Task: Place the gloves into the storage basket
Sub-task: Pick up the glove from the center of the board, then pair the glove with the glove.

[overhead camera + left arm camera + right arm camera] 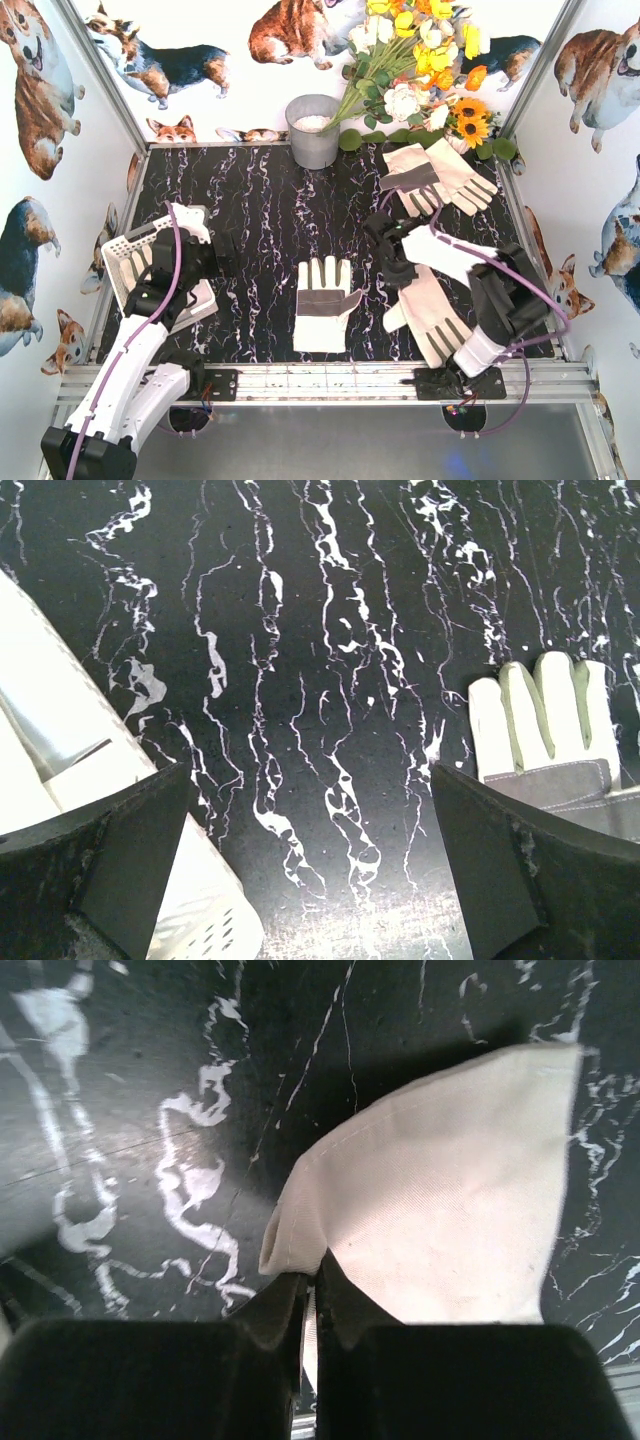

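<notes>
The right gripper [400, 275] is reaching down to the table [260, 200] on the right side, its jaws pressed together on a fold of cream cloth. The right wrist view shows that fold as the plain edge of the right glove [450, 1190], pinched between the fingertips [285, 1305] and rising a little off the black marbled surface. From above, the right glove [430, 315] is lying flat below the gripper, its fingers pointing toward the near-right corner and partly hidden under the right arm. The left gripper [222, 250] is hovering over the left side of the table with its jaws standing wide apart and nothing between them — the left wrist view shows only bare marble in the gap. The basket [125, 262] is sitting at the left edge of the table, just beside the left gripper and partly covered by the left arm; whether anything is lying in it cannot be told. The middle glove [325, 305] is lying palm up near the front edge, between the two arms, touching neither gripper. The back gloves [440, 178] — a pair, one overlapping the other — are resting at the far right, near the flowers [420, 70] and well apart from the basket. A grey bucket [313, 130] is standing at the back edge.
</notes>
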Action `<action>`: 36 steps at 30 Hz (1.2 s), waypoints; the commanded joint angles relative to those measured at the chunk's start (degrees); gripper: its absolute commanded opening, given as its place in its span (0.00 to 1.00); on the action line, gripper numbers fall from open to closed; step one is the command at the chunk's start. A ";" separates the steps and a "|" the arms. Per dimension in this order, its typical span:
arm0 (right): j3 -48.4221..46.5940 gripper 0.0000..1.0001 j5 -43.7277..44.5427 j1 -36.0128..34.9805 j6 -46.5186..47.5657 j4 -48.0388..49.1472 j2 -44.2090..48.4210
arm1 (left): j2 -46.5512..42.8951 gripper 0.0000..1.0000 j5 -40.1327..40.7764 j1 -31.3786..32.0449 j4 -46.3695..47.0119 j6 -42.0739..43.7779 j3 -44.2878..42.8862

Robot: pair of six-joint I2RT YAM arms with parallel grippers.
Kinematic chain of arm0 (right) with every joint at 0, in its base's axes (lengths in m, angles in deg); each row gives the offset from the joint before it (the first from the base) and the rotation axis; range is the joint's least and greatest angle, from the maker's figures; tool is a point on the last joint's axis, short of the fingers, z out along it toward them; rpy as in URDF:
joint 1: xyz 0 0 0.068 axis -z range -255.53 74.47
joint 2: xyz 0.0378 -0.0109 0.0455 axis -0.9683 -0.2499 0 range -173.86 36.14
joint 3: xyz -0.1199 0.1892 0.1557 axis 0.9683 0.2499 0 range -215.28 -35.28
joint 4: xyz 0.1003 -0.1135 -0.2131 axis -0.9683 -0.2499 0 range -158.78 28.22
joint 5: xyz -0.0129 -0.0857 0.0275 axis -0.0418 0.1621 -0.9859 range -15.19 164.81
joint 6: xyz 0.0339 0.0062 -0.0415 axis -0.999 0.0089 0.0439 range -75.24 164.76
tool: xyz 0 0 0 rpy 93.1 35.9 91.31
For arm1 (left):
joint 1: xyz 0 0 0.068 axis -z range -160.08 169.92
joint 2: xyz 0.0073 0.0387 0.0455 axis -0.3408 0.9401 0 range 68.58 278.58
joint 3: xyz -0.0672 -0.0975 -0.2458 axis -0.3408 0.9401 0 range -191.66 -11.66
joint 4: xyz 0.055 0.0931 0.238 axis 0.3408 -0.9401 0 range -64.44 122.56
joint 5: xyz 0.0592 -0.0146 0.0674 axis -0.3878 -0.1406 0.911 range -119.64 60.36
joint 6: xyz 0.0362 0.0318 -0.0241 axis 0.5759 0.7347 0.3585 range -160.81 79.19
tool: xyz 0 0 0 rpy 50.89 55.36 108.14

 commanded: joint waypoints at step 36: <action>-0.70 0.00 -19.06 -0.07 -25.12 49.14 35.38 | 31.85 1.00 13.03 44.27 42.77 -0.34 -16.02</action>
